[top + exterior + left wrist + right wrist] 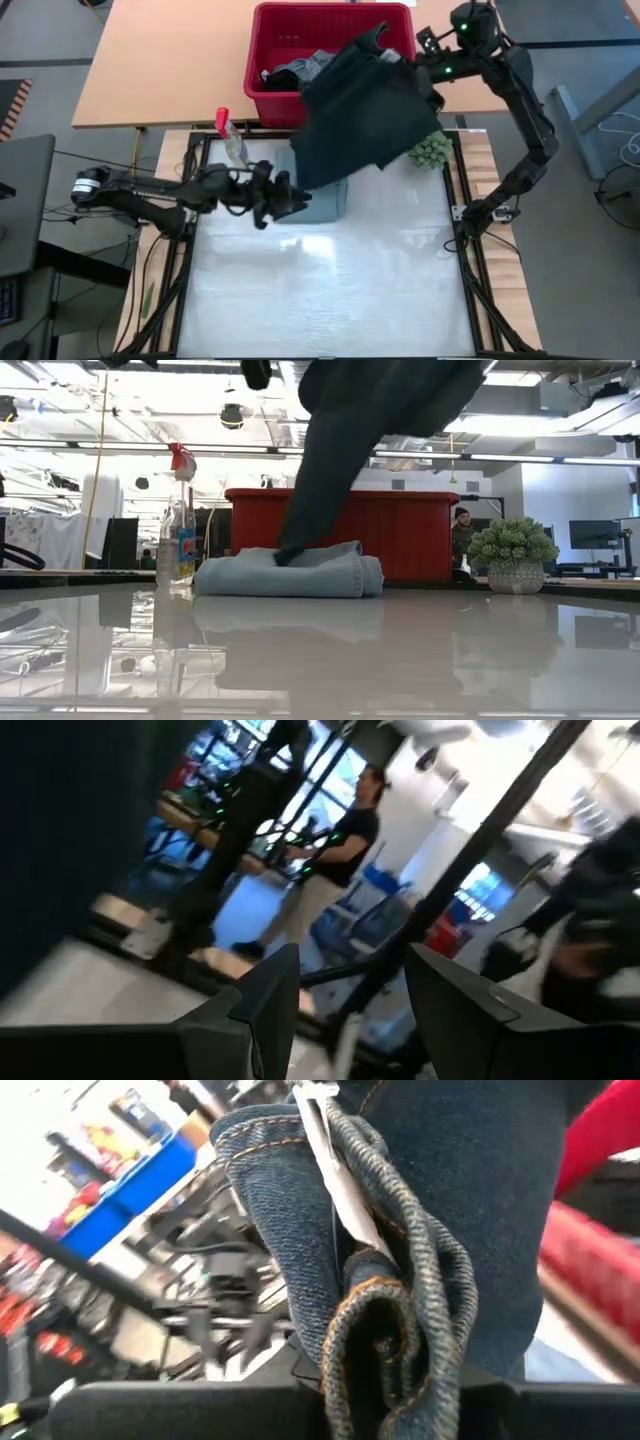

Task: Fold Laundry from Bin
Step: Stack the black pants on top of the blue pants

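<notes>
**Dark jeans lifted from the bin**

The table [330, 290] spread below both end effectors, glossy and pale. The bin [270, 60] stood just beside the right end effector [405, 62], at the table's far edge, with grey and dark laundry [290, 72] heaped inside it.

The jeans [365, 115], dark navy denim, hung from the right end effector, whose fingers were pressed together on a bunched seam with a white tag, as the right wrist view showed [380, 1280]. The cloth draped down and away from that end effector toward the left one, its lower tip reaching the folded cloth [285, 572] in the low view.

That folded cloth, light blue, lay flat on the table just beside the left end effector [290, 200], between it and the bin. The left end effector hovered well above the table at the jeans' lower edge with its fingers [265, 1000] spread apart and nothing between them; dark cloth hung close along one side of its view.

A small potted green plant [430, 150] sat below and near the right end effector, partly under the jeans. A spray bottle [230, 135] with a red top stood near the left end effector, on its bin side.

A person [335, 870] stood in the room beyond the table.
</notes>
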Controlling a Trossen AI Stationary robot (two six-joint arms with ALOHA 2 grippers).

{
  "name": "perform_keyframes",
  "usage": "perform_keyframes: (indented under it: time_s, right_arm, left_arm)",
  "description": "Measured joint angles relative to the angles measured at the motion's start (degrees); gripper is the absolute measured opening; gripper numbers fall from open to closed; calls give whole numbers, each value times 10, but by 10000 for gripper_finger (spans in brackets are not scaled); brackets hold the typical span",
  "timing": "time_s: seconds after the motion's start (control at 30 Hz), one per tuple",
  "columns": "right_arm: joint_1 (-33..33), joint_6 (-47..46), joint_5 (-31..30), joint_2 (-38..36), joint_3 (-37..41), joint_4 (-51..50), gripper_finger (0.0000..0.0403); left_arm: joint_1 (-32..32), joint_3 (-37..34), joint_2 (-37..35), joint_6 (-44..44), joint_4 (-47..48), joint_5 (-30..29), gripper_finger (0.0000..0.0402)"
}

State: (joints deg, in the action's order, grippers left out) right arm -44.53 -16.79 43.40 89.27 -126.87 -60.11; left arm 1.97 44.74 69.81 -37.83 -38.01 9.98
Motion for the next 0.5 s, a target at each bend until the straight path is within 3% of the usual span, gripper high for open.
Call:
perform_keyframes:
  time_s: [0.3,0.5]
  right_arm:
    - [93,-61,1,0,0,44,78]
    - [126,-111,14,0,0,47,78]
  left_arm:
    - [22,2,86,120,20,48,169]
    - [35,3,88,206,53,46,169]
